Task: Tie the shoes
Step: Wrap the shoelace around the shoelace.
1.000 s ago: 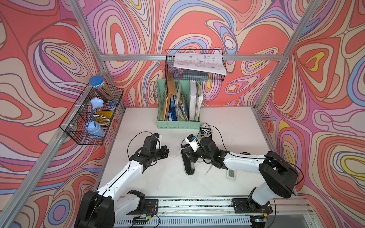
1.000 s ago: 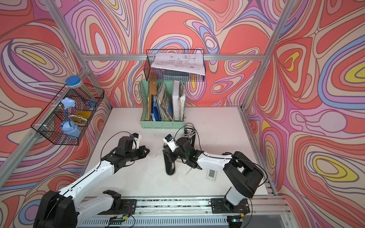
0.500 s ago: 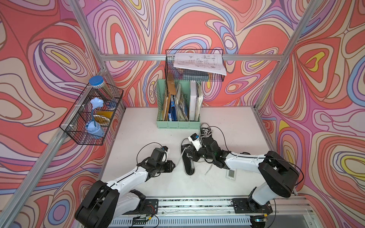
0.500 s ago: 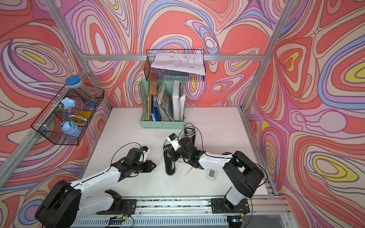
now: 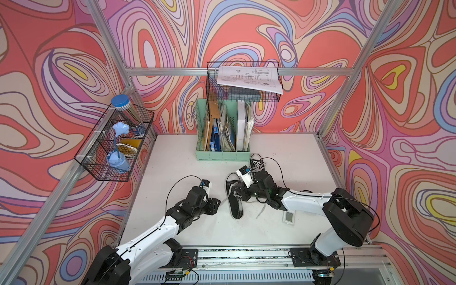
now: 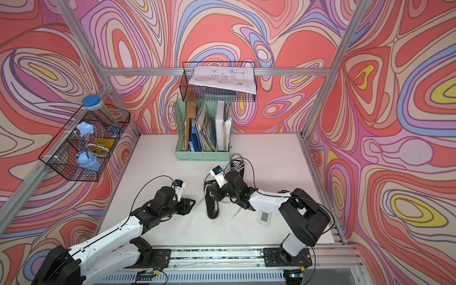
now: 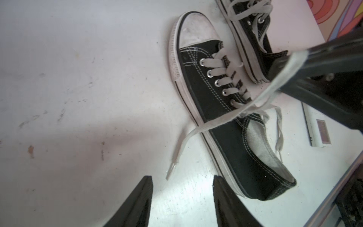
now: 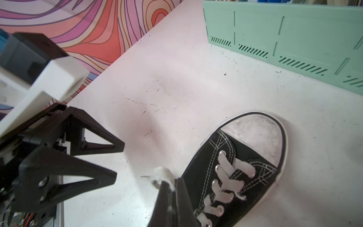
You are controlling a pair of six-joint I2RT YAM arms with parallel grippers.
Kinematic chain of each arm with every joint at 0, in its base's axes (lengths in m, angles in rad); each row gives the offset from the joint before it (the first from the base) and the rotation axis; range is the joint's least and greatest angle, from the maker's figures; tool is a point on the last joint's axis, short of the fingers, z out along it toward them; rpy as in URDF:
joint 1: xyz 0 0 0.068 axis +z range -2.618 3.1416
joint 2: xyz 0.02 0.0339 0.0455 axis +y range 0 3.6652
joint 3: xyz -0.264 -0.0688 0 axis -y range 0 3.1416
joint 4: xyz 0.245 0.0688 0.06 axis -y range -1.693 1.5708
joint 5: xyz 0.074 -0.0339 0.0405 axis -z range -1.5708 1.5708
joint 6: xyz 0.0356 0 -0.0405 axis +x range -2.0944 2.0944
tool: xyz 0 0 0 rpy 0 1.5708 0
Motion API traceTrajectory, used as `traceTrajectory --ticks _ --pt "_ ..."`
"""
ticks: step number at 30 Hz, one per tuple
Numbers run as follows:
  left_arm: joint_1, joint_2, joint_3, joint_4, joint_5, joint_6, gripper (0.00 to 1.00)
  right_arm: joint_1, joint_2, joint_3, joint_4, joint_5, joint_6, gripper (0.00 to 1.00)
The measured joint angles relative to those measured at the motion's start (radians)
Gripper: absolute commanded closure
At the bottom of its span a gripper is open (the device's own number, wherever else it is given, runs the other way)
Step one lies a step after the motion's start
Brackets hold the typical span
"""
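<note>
Near shoe (image 5: 235, 197) is lying at mid-table, a little toward the front edge, sole down, toe pointing at the back edge. Its pale, scuffed toe cap (image 8: 257, 137) is showing in the right wrist view, and its lacing is hanging untied. Far shoe (image 5: 256, 163) is sitting behind it, toward the right edge and just beside the right end of the green file organizer (image 5: 222, 156), which is standing at the back edge. Cannot tell whether the two shoes are touching. Right pincer (image 8: 172, 182) is reaching over the near shoe from the right-edge side, jaws pressed together and pinching a white lace (image 7: 279, 80) of that shoe, with a frayed bit poking out past the tips. From the pinch the lace is running across the shoe's side and down onto the table (image 5: 172, 160), the lace tip (image 7: 170, 173) lying just ahead of the left pincer (image 7: 181, 196). Left pincer is hovering low over the table on the shoe's left-edge side, jaws standing partly apart and gripping nothing. A small white device (image 5: 288, 217) with a screen is lying toward the front edge, near the right arm.
</note>
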Motion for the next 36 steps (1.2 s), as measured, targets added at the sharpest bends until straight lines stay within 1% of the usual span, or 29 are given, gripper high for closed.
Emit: traceTrajectory --ticks 2,5,10,13,21,33,36 --pt "-0.048 0.03 0.0 0.056 -0.01 0.025 0.42 -0.001 0.006 0.002 -0.007 -0.008 0.016 0.98" --pt "-0.097 0.102 0.001 0.145 -0.032 0.064 0.4 -0.003 0.013 0.002 -0.022 -0.014 0.035 0.99" --pt "-0.126 0.219 0.001 0.299 -0.045 0.139 0.33 -0.014 0.016 0.011 -0.043 -0.023 0.06 0.99" --pt "-0.132 0.253 0.0 0.386 -0.041 0.17 0.33 -0.021 0.016 0.019 -0.052 -0.031 0.071 0.99" --pt "-0.134 0.304 0.0 0.537 -0.036 0.22 0.43 -0.026 0.037 0.044 -0.065 -0.048 0.09 0.99" --pt "-0.135 0.406 0.0 0.66 -0.042 0.234 0.72 -0.026 0.056 0.061 -0.086 -0.063 0.098 0.99" --pt "-0.135 0.424 0.0 0.674 -0.044 0.233 0.76 -0.026 0.056 0.061 -0.087 -0.064 0.098 0.99"
